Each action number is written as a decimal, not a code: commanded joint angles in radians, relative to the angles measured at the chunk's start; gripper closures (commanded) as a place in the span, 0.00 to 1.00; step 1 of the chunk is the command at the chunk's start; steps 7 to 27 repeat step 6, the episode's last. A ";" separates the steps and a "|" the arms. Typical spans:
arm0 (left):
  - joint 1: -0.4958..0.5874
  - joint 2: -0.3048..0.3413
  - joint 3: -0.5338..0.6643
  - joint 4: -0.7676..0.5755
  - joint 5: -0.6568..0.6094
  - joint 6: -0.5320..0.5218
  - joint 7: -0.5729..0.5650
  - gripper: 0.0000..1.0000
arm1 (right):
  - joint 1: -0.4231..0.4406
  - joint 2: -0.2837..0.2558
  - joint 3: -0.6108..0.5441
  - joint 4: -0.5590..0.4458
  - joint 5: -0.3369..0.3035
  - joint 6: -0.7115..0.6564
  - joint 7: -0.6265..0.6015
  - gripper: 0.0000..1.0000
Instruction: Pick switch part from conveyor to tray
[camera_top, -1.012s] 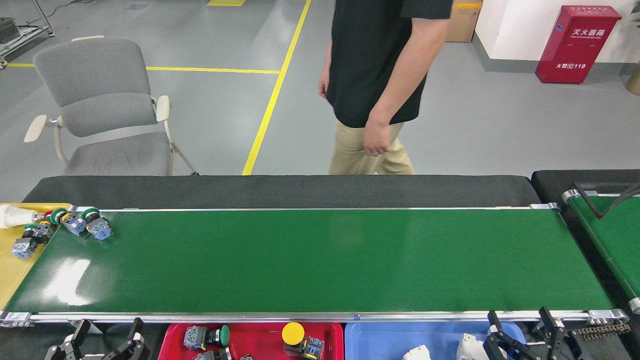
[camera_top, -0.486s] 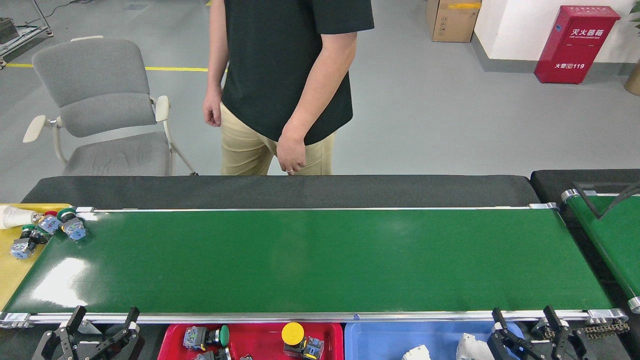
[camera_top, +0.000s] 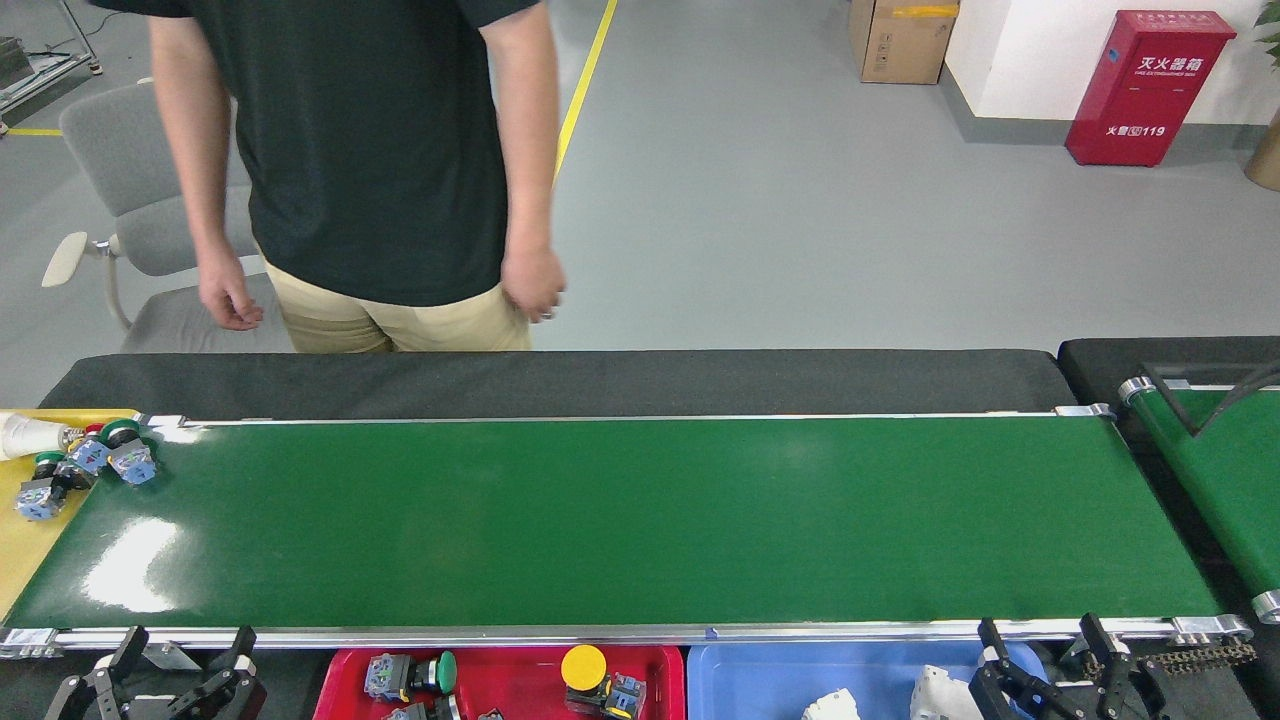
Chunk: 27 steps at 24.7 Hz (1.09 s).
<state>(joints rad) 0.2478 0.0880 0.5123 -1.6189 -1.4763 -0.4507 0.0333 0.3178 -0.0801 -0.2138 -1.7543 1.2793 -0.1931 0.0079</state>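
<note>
**Layout around the belt**

The long glossy dark-green conveyor belt (camera_top: 640, 520) runs left to right. A cluster of push-button switch parts (camera_top: 110, 455) sits at its far-left end, spilling onto the flat yellow tray (camera_top: 20, 560) beside it. Below its near rail lie a red plastic tray (camera_top: 515, 665) and, to the right, a blue plastic tray (camera_top: 760, 670). A person in a black shirt (camera_top: 370, 150) stands behind.

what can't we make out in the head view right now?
- Red tray and blue tray: cut off by the bottom edge, contents only partly seen.
- Left gripper and right gripper: bodies cropped by the bottom edge.
- Switch parts at the conveyor left end: too small to count.
</note>
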 joint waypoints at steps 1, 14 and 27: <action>-0.002 0.006 0.014 -0.007 0.016 0.004 0.003 0.00 | -0.006 0.002 -0.007 -0.014 -0.003 0.007 0.000 0.01; -0.004 0.007 0.014 -0.010 0.021 0.006 0.003 0.00 | -0.002 0.002 -0.007 -0.014 -0.003 0.006 -0.002 0.01; -0.004 0.007 0.014 -0.010 0.021 0.006 0.003 0.00 | -0.002 0.002 -0.007 -0.014 -0.003 0.006 -0.002 0.01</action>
